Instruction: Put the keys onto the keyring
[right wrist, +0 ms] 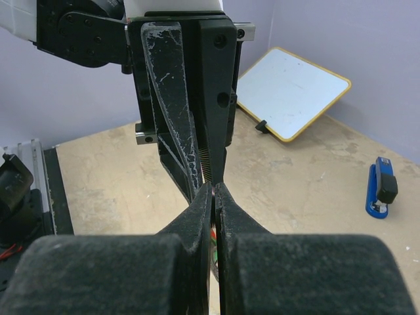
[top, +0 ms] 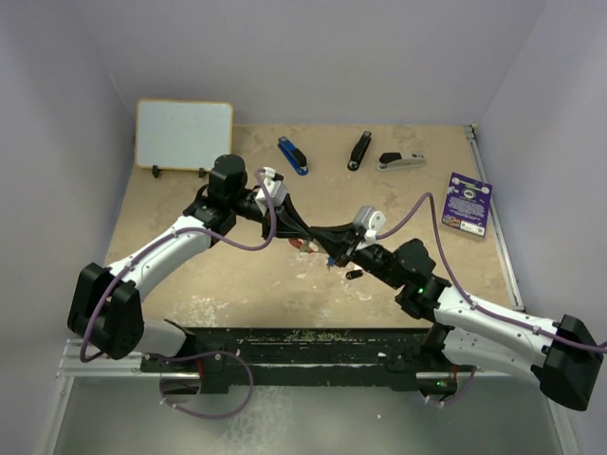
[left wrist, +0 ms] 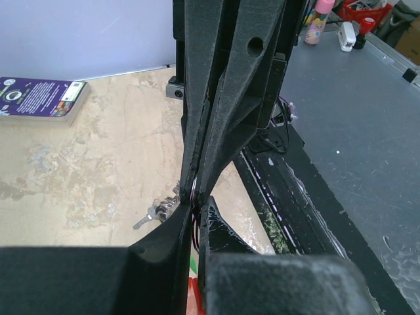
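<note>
Left claw point(left wrist: 197, 209) is clamping the light, springy keyring point(top: 302, 245), best held by its wire; right claw point(right wrist: 214, 191) is pressing shut, contents unclear.

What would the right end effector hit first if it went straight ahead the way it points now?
The left end effector, tip to tip with the right end effector directly ahead. They look to be touching, though depth is unclear.
</note>
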### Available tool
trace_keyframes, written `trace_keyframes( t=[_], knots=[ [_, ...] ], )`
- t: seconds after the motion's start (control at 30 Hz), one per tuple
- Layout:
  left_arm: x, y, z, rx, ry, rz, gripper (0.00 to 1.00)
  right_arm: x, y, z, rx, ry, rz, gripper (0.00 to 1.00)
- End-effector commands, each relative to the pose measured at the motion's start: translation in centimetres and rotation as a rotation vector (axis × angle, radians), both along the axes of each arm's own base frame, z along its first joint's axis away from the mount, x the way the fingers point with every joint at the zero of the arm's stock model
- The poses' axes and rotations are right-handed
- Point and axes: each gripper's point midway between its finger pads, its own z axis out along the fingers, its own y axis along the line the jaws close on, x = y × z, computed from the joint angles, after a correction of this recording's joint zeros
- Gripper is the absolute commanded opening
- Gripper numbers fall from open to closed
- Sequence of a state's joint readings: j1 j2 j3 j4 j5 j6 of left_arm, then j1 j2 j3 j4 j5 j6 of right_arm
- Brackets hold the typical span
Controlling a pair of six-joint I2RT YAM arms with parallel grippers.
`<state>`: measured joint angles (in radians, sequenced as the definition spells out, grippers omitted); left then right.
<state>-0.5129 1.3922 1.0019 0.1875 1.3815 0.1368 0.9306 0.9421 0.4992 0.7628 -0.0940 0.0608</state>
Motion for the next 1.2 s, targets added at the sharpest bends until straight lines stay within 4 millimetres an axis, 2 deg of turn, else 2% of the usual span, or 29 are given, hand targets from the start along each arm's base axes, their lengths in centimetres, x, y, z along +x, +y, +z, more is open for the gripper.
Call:
trace_keyframes(
  t=[0.0,0.17,0.27,0.3,0.47,0.57,0.67,0.93,1.1,1.17],
  knots=[
    [-0.7,-1.1,3.5,-0.099,-0.161,-0.044,0.03,-1.3,1.1,-2.0,-0.04,0.07,0.071,0.0],
    [-0.5,-1.2,3.3,-0.094,-0.158,-0.029,0.03,-1.0,0.6,-1.5,-0.026,0.081,0.042,0.0],
    [-0.3,-1.1,2.7,-0.077,-0.155,-0.016,0.03,-0.7,-0.2,-0.5,0.0,0.083,-0.001,0.11],
    [0.0,-1.1,2.1,-0.063,-0.168,0.006,0.03,-0.3,-1.2,0.7,0.026,0.078,-0.05,0.18],
    [0.3,-0.9,1.2,-0.04,-0.183,0.032,0.03,0.2,-2.4,2.7,0.058,0.071,-0.111,0.26],
    [0.3,-0.8,0.6,-0.028,-0.192,0.037,0.03,0.4,-2.7,3.3,0.065,0.091,-0.133,0.34],
    [0.4,-0.7,0.2,-0.016,-0.199,0.05,0.03,0.6,-2.7,3.3,0.069,0.117,-0.143,0.36],
    [0.7,-0.5,-1.0,0.014,-0.229,0.072,0.03,0.7,-3.3,5.3,0.125,0.132,-0.163,0.41],
    [1.5,-0.1,-1.6,0.038,-0.324,0.106,0.03,1.3,-4.8,3.6,0.084,0.226,-0.252,0.43],
    [1.8,0.2,-2.1,0.056,-0.386,0.119,0.03,1.5,-5.6,2.7,0.068,0.262,-0.295,0.47]
  ],
)
